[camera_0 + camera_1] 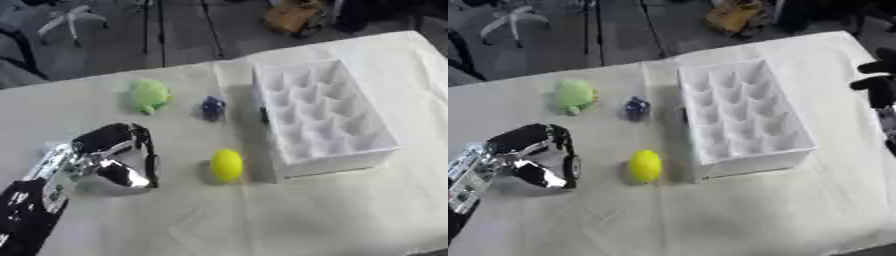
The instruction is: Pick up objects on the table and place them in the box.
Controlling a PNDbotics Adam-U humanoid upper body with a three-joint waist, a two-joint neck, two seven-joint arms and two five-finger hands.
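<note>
A white box (337,161) divided into several cells stands right of centre on the cloth-covered table. A yellow ball (227,165) lies close to the box's near left corner. Farther back lie a small blue object (213,107) and a green soft toy (147,95). A small dark thing (263,114) sits against the box's left wall. My left hand (109,155) hovers at the lower left, left of the yellow object, fingers loosely arched and holding nothing. My right hand (877,82) shows only at the right edge of the right eye view, beyond the box.
The white tablecloth (262,220) is wrinkled, with bare cloth in front of the box. Beyond the table's far edge are a chair base (74,17), a stand's legs and a yellow-brown object (293,17) on the floor.
</note>
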